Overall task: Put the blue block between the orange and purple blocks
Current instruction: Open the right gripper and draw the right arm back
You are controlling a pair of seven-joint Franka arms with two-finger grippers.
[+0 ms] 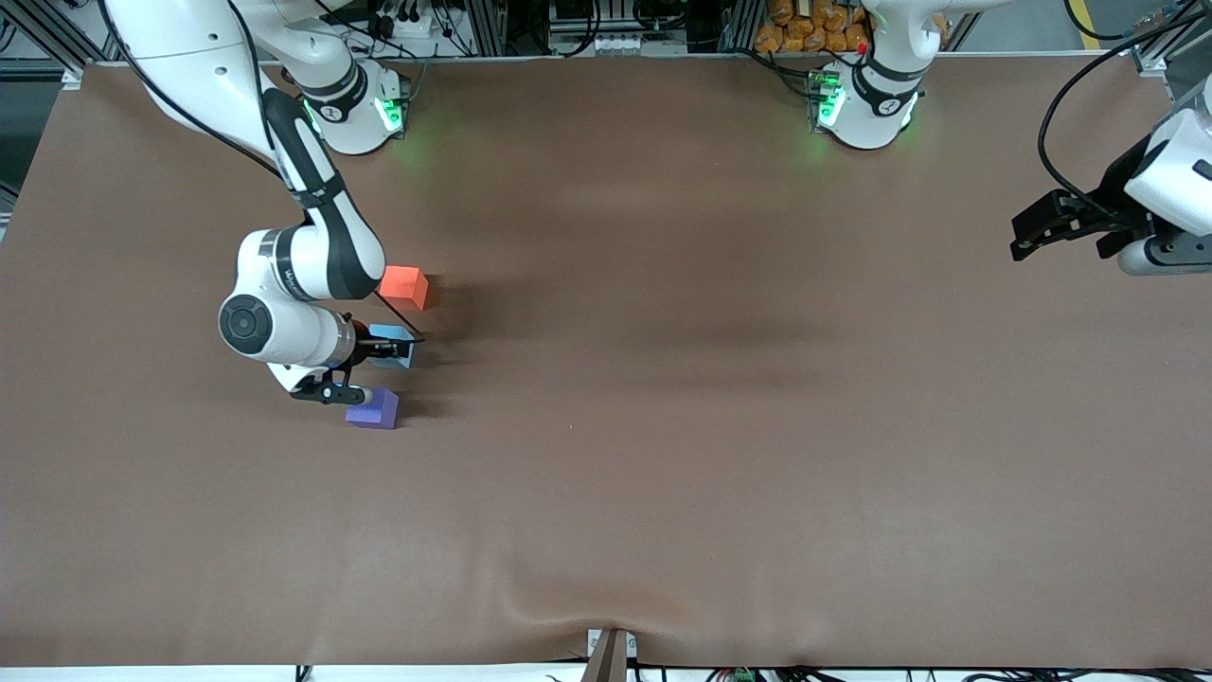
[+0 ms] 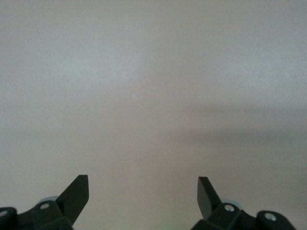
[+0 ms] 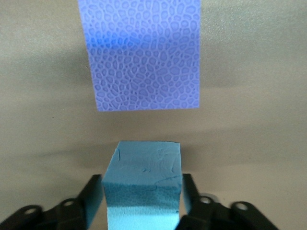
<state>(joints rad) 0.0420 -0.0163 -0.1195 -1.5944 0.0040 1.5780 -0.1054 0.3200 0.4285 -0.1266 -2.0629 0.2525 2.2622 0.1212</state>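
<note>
A: What is the right gripper (image 1: pixel 374 365) doing?

B: It is low at the middle left of the front picture, letting go of the blue block (image 1: pixel 392 345). The block sits on the surface (image 1: pixel 663 426), with the orange block (image 1: pixel 404 286) above it in the picture and the purple block (image 1: pixel 374 408) below it.

A: How should it do this well?

B: Open wide, then go straight up, so it does not bump any block.

A: Where is the blue block now?

B: Right between the jaws. I think they look a little loose on its sides.

A: And the left gripper (image 1: pixel 1056 225)?

B: It waits at the upper right, jaws wide, holding nothing.
</note>
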